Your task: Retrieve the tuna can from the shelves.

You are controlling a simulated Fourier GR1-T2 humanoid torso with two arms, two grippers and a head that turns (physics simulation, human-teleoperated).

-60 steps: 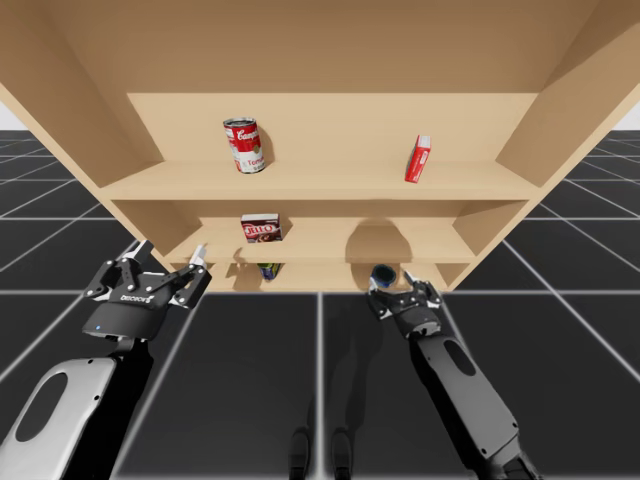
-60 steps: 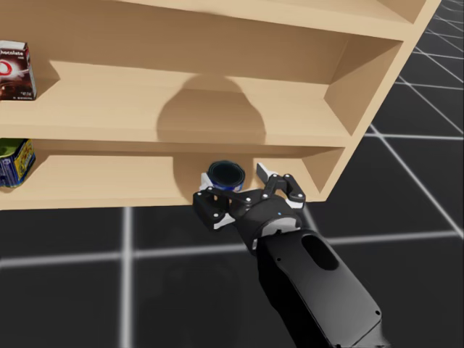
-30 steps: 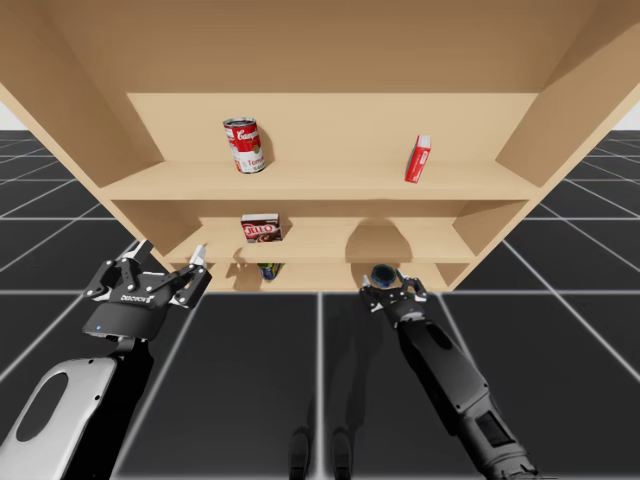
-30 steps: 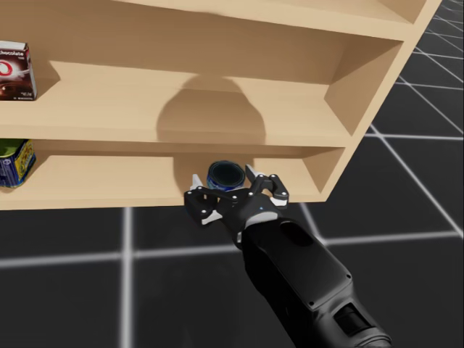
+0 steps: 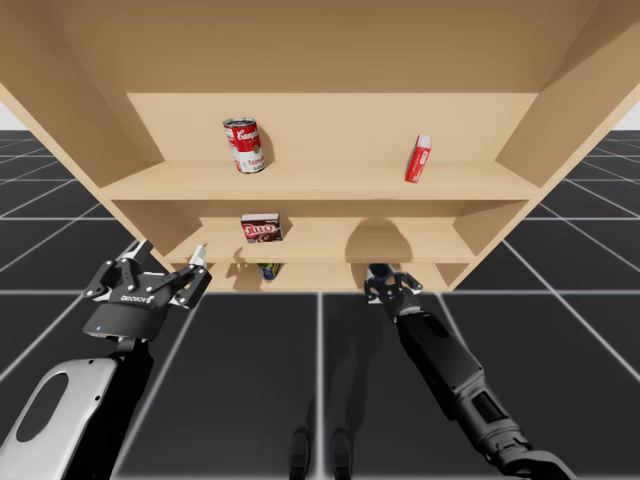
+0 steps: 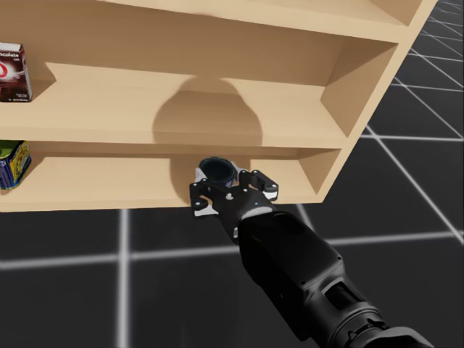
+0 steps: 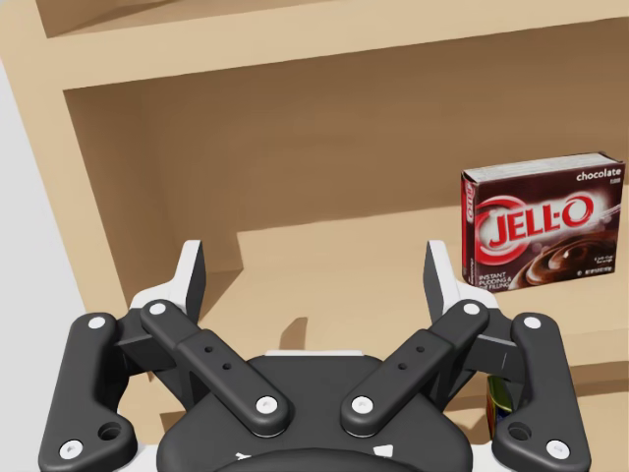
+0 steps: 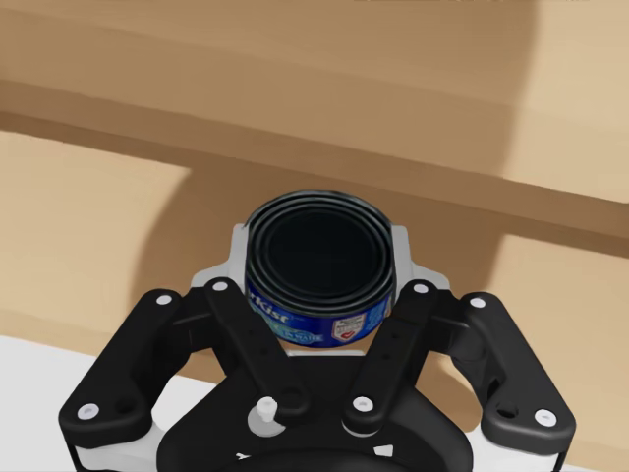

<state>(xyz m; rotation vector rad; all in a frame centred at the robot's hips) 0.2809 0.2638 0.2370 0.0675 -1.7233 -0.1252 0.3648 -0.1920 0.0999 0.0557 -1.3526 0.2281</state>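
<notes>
Tuna can clamped by right gripper on bottom shelf

Tuna can (image 8: 319, 258) stands upright at the front edge of the bottom shelf (image 6: 94, 181), towards the right end of the shelves (image 5: 330, 185).

Right gripper (image 8: 320, 246): both fingers press the can's wall from opposite sides, so it is holding the can. At 1.0 s ago the fingers stood wide, clear of the can. At 0.5 s ago they were narrower, on either side of it. The forearm has swung in more nearly straight behind the can.

The can's place on the shelf is about unchanged. My head has turned slightly between frames.

Left gripper (image 7: 314, 265): fingers spread wide, nothing between them, hanging in front of the left end of the shelves. No change in pose. A brown box (image 7: 543, 221) stands on the middle shelf ahead of it, towards its right finger.
</notes>
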